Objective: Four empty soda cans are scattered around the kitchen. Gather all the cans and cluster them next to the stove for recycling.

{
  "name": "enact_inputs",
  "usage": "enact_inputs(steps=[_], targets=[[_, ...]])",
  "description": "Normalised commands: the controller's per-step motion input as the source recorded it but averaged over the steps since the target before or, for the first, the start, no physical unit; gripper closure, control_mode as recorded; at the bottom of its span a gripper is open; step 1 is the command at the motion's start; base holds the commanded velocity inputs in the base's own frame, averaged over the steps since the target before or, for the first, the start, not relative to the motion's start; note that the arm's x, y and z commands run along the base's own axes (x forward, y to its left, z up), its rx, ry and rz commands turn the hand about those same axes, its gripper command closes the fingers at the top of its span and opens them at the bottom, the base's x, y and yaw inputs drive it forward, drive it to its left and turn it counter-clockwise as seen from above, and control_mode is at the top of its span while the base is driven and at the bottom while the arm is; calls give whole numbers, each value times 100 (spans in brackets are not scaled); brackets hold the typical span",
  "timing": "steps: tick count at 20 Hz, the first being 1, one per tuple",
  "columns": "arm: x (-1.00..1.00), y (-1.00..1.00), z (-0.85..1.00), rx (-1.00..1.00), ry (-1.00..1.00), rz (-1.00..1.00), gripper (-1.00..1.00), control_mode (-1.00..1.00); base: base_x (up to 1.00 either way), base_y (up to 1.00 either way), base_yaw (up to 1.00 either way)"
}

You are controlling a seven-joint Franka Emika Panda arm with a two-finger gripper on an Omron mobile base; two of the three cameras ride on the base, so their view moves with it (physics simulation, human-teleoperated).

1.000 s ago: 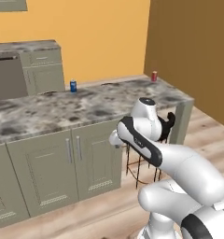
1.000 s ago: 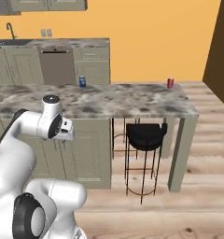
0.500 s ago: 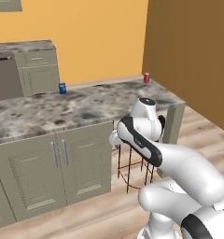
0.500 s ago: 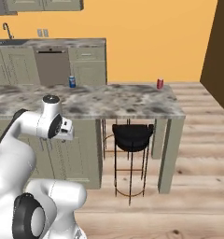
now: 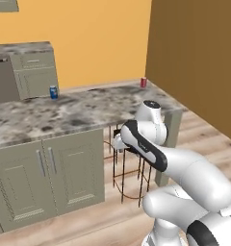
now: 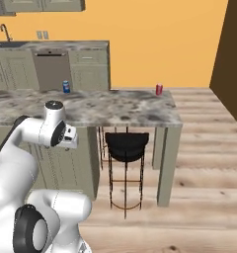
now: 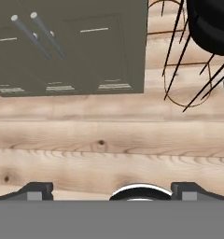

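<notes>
Two soda cans stand on the far edge of the stone island counter point(image 5: 50, 120): a blue can point(image 5: 53, 92) point(image 6: 66, 87) toward the left and a red can point(image 5: 143, 82) point(image 6: 159, 89) near the right end. My gripper point(image 7: 112, 191) hangs in front of the island's cabinets, well below and short of both cans. It points down at the plank floor point(image 7: 112, 140), open, its fingertips point(image 7: 37, 190) wide apart with nothing between them. The hand point(image 5: 119, 141) point(image 6: 69, 137) sits folded close to the arm. The stove is out of view.
A black wire-legged stool point(image 6: 127, 144) point(image 7: 212, 23) stands under the counter's overhang at the right end. Grey-green cabinet doors point(image 7: 72, 46) face me. A dishwasher point(image 6: 51, 69) and sink counter line the back wall. A dark brown wall point(image 5: 194, 57) rises at the right.
The whole scene has slid left in both base views, so the base has moved; the counter's right end and stool now sit nearer the middle. The arm's pose and open gripper are unchanged.
</notes>
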Motion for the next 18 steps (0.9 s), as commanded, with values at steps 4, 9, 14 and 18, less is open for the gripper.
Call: enact_inputs(steps=[4, 9, 14, 18], targets=[[0, 0, 0, 0, 0, 0, -100, 100, 36, -43, 4], [0, 0, 0, 0, 0, 0, -100, 100, 37, -46, 1], [0, 0, 0, 0, 0, 0, -100, 100, 38, -48, 0], [0, 0, 0, 0, 0, 0, -100, 100, 38, -48, 0]])
